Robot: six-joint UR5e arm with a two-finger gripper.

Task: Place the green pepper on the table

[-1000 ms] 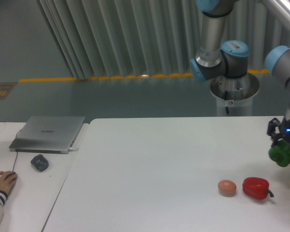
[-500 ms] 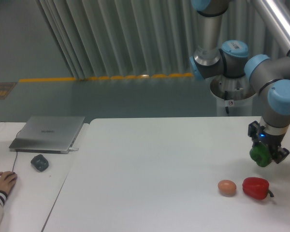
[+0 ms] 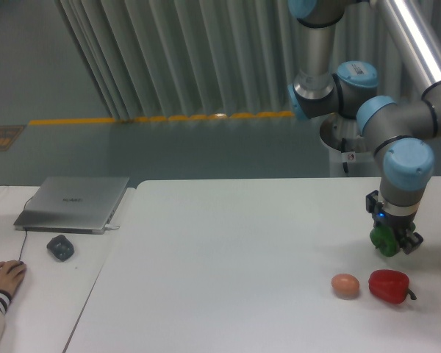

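The green pepper (image 3: 385, 240) is small, glossy and bright green, and my gripper (image 3: 389, 241) is shut on it. It is held low at the right part of the white table (image 3: 228, 265), just above and behind the red pepper (image 3: 389, 286). Whether the green pepper touches the tabletop cannot be told. The dark fingers partly cover it.
A tan egg (image 3: 345, 285) lies left of the red pepper. On the narrow desk at left sit a grey laptop (image 3: 75, 202) and a dark mouse (image 3: 60, 247); a person's hand (image 3: 4, 277) rests at the left edge. The arm's base (image 3: 356, 136) stands behind the table.
My gripper has carried the green pepper leftward from the table's right edge to a spot above the red pepper. The egg and red pepper have stayed still.
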